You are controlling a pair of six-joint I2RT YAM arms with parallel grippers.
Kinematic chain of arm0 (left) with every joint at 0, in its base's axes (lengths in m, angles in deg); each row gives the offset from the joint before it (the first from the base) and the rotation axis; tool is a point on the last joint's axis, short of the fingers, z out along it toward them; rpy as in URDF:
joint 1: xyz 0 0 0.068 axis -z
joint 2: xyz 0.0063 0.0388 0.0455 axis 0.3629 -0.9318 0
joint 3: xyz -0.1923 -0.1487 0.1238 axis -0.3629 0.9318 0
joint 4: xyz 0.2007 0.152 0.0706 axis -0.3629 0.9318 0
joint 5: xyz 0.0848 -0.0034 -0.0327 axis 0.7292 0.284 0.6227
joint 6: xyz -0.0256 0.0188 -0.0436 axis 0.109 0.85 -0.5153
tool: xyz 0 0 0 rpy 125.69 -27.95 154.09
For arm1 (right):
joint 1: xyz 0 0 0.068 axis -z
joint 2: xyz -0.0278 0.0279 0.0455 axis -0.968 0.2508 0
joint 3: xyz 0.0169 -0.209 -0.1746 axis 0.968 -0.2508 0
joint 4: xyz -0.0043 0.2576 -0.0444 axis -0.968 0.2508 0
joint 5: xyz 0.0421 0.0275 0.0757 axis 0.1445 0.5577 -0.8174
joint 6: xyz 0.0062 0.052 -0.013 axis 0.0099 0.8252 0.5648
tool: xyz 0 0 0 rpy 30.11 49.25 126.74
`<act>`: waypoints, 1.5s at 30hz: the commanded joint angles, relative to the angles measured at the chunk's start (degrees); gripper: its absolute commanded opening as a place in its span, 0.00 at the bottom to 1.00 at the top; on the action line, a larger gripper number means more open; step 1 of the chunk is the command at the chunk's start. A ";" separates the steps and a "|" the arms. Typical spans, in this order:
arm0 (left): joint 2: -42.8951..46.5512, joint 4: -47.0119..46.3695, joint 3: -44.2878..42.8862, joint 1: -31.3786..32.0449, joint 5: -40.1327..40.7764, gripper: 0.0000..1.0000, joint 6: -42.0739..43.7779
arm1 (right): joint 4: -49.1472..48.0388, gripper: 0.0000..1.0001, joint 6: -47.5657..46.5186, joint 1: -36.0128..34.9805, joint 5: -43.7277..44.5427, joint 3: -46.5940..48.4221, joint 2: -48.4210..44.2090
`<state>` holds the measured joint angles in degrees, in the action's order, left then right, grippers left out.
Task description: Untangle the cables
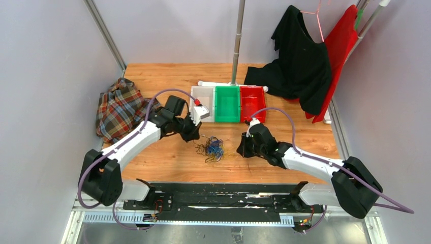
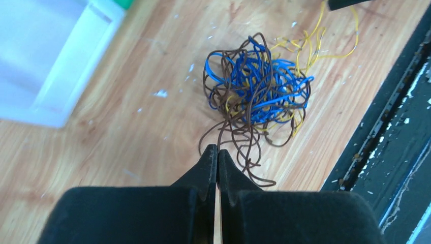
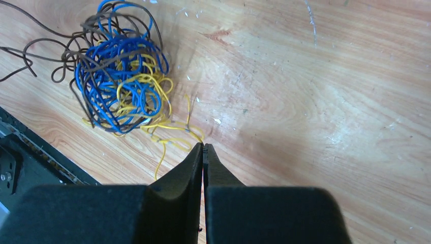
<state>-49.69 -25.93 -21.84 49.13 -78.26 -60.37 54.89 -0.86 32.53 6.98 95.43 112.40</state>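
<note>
wooden surface (image 1: 167, 157) bearing the knotted cables (image 1: 213, 148); left tool (image 2: 217, 150) at their 10 o'clock nipped together, seemingly on a brown strand (image 2: 219, 127), right tool (image 3: 203, 147) at 3 o'clock likewise on a yellow strand (image 3: 175, 127), set for drawing apart.

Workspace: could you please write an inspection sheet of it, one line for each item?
Surface: wooden table, small white flecks.
Job's things: tangle of blue, brown and yellow wires, knotted, between the grippers.
Clutter: plaid cloth; white bin, green bin, red bin.
Grippers: left gripper shut, brown strand by its tips; right gripper shut, yellow strand by its tips; hold unclear.
Cables: purple cable on each arm, apart from the tangle.
Surroundings: pale walls, pole, black garment hanging.
</note>
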 commanded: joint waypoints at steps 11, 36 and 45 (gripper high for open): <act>12.22 13.68 6.46 -10.76 23.02 0.01 16.76 | 7.67 0.01 -5.62 2.68 6.88 7.46 -14.68; 27.58 2.67 27.65 -17.75 40.92 0.01 37.49 | 21.89 0.01 -11.12 32.56 2.05 23.86 -24.17; 23.84 14.59 15.31 -17.75 29.50 0.52 27.92 | 8.95 0.53 -8.14 4.48 -3.97 13.16 -16.00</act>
<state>-24.12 -17.65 -2.28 31.82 -43.31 -28.51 69.58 -9.85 48.73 5.91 111.95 91.46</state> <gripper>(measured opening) 0.300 0.416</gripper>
